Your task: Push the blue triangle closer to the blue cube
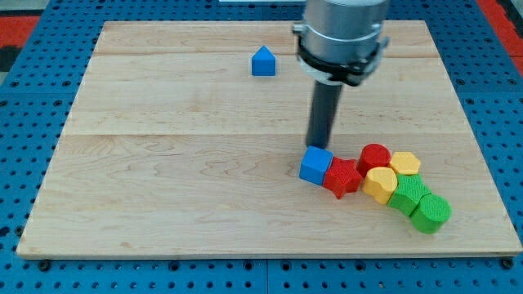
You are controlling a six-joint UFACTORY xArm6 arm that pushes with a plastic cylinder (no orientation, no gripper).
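- Nearest the view's bottom, the green cylinder (431,214) sat lowest of the cluster, at the view's lower right, touching a second green block (408,193) just above and to its left; I could not make out that one's shape for sure.
- Right there beside them, the yellow heart-like block (379,183) pressed against the second green block, with another yellow block (405,162) just above it, toward the view's right.
- The red star-shaped block (342,176) lay just left of the yellow heart, and a red cylinder (374,156) stood just above and between them.
- The blue cube (315,165) sat at the left end of that cluster, touching the red star.
- And my tip (317,147) was down right at the top edge of the blue cube, just behind it; whether it actually touched the cube I could not tell.
- My tool was a bare rod, nothing held, nothing to open or close, with the grey arm housing (340,37) above it at the view's top.
- Farthest off, the blue triangle (263,62) stood alone near the view's top, left of my rod and well apart from the blue cube.
- All of it rested on the wooden board (163,163), over a blue pegboard surface (24,98).
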